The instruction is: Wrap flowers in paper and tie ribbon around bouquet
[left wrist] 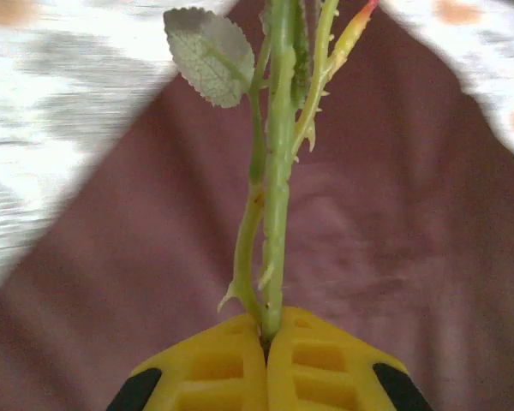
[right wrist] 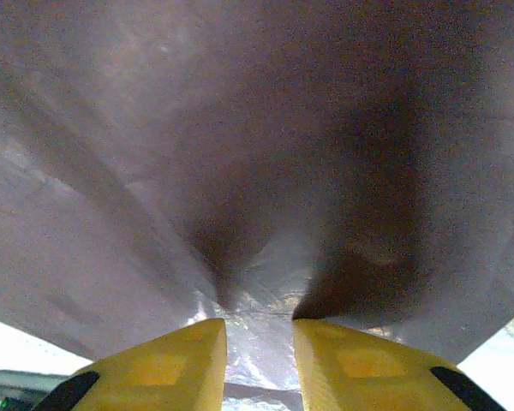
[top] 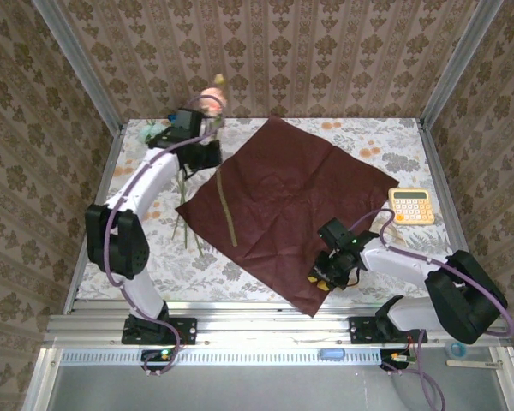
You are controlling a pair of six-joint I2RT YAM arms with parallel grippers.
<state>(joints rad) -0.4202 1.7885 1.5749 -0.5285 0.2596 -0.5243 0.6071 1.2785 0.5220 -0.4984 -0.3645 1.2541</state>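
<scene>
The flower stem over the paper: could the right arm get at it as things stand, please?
Probably yes: the right gripper seems parted over the near corner of the paper, while the stem hangs uncovered over that sheet, with nothing standing between.

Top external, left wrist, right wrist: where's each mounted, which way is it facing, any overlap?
Top external: above and behind the arm bases, looking down on the table; both arms show.
Left wrist: on the left arm, looking along the left gripper at the flowers it clamps by the stems.
Right wrist: on the right arm, looking along the right gripper at the paper beneath its parted fingers.
Shared: all three see the dark red paper.
</scene>
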